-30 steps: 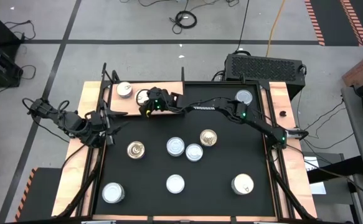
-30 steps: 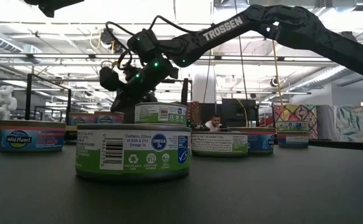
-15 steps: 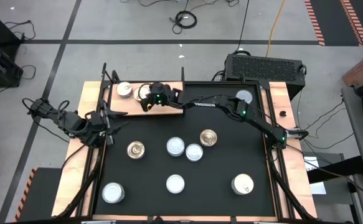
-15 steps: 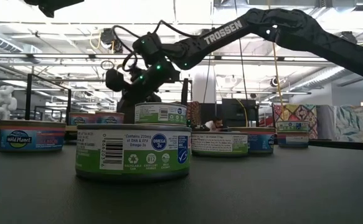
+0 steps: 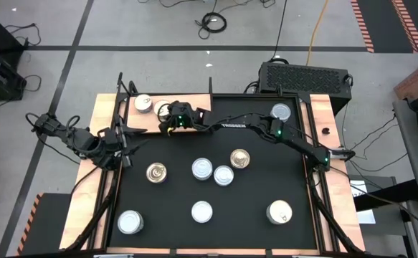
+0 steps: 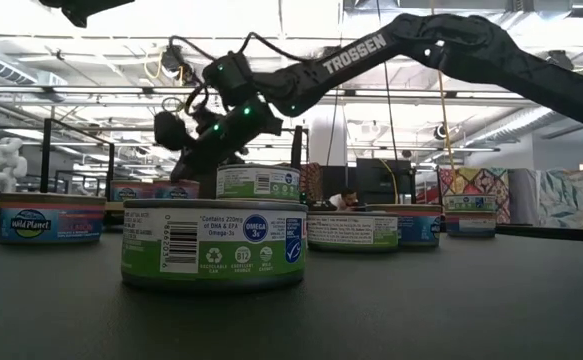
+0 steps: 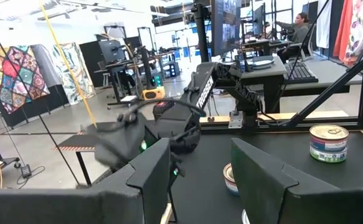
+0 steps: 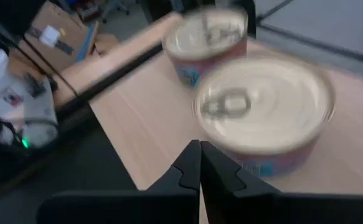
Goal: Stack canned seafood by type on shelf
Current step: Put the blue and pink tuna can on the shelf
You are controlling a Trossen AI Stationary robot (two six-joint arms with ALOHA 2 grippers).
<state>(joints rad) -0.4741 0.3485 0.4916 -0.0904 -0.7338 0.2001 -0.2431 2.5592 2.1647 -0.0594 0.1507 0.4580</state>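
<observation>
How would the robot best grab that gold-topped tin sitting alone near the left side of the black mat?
Probably from straight above, fingers closing across the round side wall of the gold-topped tin. It stands upright, low and flat, with clear black mat all around, so any two opposite sides should suit.

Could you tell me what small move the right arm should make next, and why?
Probably draw the right gripper back off the shelf toward the black mat to fetch another tin. Its fingers are shut and empty, hovering just short of two pale-topped tins already sitting close together on the wood, while several tins, such as the gold-topped tin, remain on the mat.
</observation>
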